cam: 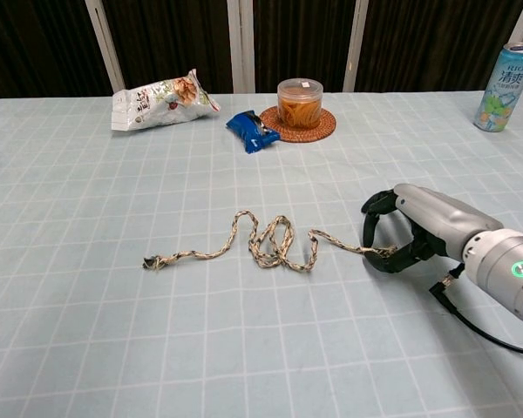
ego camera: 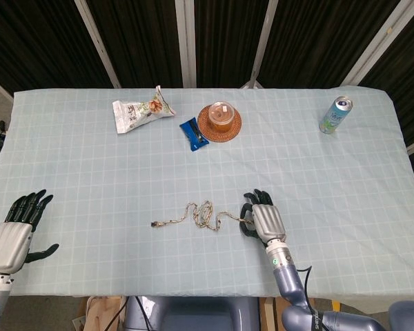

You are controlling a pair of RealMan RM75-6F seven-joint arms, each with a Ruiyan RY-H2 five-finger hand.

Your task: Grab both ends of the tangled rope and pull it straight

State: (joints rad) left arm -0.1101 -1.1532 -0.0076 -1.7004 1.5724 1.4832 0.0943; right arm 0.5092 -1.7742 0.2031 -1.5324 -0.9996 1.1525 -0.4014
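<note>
Rope (cam: 270, 244) end pinched in curled right robot hand (cam: 410, 228).

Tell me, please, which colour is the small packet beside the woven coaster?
The packet is blue; the chest view shows it best.

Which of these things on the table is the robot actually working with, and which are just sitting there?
In use:
- tangled rope
- right hand, its fingers curled around the rope's right end
- left hand, open at the table's near-left edge

Lying about:
- snack bag
- blue packet
- lidded jar on a woven coaster
- drink can
</note>
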